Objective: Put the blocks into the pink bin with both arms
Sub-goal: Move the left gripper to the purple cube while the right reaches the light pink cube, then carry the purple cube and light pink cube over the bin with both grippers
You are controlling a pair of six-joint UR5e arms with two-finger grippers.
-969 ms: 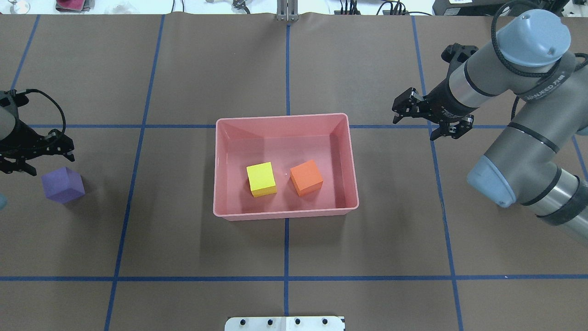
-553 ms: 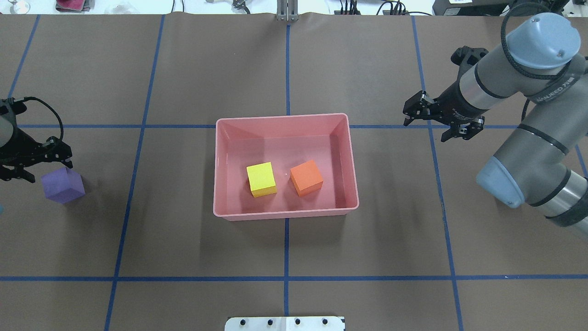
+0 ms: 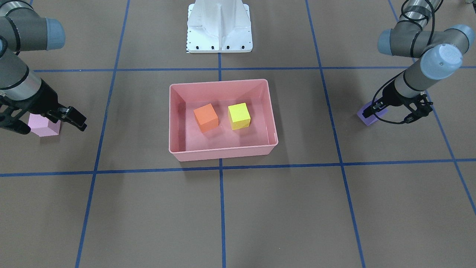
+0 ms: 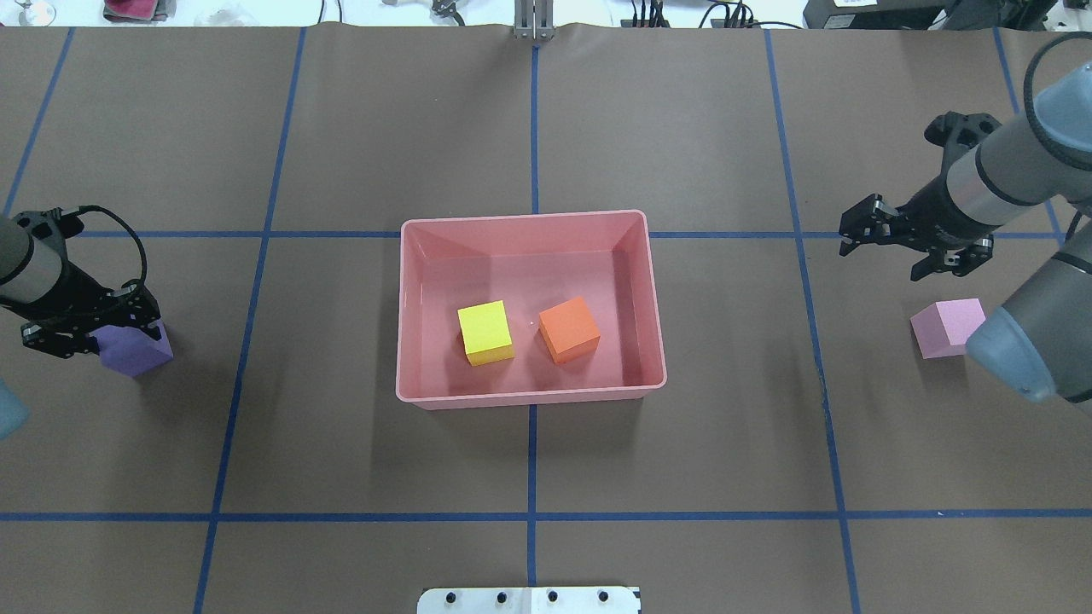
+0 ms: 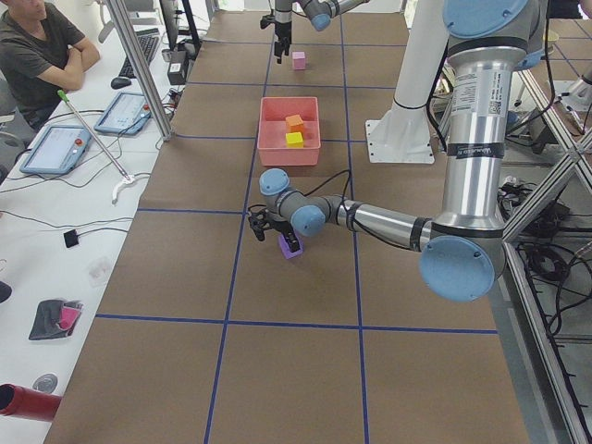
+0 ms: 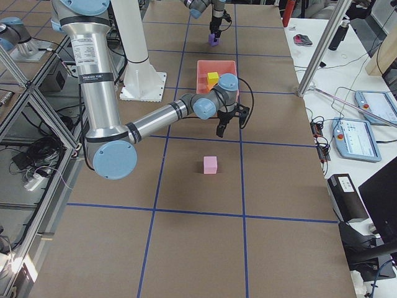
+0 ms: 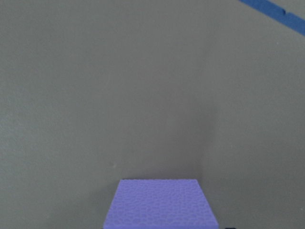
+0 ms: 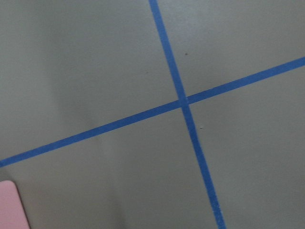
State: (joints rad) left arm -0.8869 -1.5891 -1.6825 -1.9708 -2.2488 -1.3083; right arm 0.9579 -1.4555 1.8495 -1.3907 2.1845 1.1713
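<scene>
in the overhead view the bin (image 4: 529, 401) sat mid-frame on the desk (image 4: 682, 469), with the yellow cube (image 4: 485, 333) and the orange cube (image 4: 569, 329) side by side inside it, not touching. the purple cube (image 4: 141, 354) was out on the desk at the far left edge, and the left hand (image 4: 101, 328) was right down at it with fingers spread, partly covering it. couldn't tell if it touched the cube. the pink cube (image 4: 945, 328) was on the desk at the far right. the right hand (image 4: 887, 251) hung wide open just up-frame of it, clearly apart.
</scene>
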